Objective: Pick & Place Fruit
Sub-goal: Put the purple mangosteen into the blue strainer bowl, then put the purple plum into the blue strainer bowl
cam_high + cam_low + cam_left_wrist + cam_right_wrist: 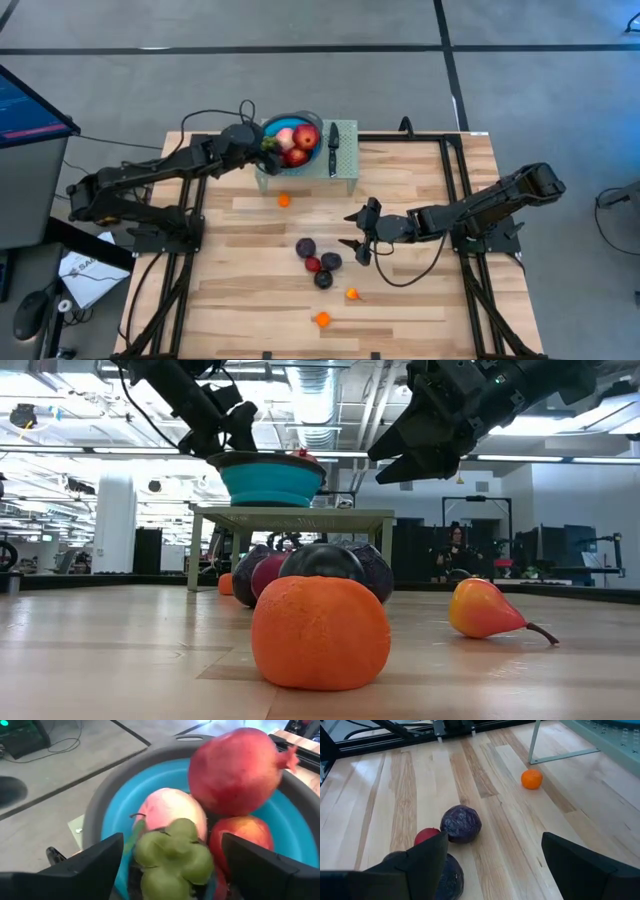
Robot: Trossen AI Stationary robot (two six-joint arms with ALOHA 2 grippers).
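A round blue bowl (292, 140) stands on a pale green stand (345, 170) at the table's far side. It holds a red pomegranate-like fruit (235, 770), a pale pink fruit (170, 810), a red apple (245, 837) and a green knobbly fruit (172, 855). My left gripper (266, 143) is open at the bowl's left rim, its fingers standing apart on either side of the green fruit. Dark purple fruits (318, 262) and a small red one (426, 836) lie mid-table. Just to their right, my right gripper (360, 232) hovers open.
A black-handled knife (333, 148) lies on the stand beside the bowl. Small orange fruits lie loose on the table: one (284, 200) below the stand, two (352, 294) (322, 320) near the front edge. The table's left part is bare wood.
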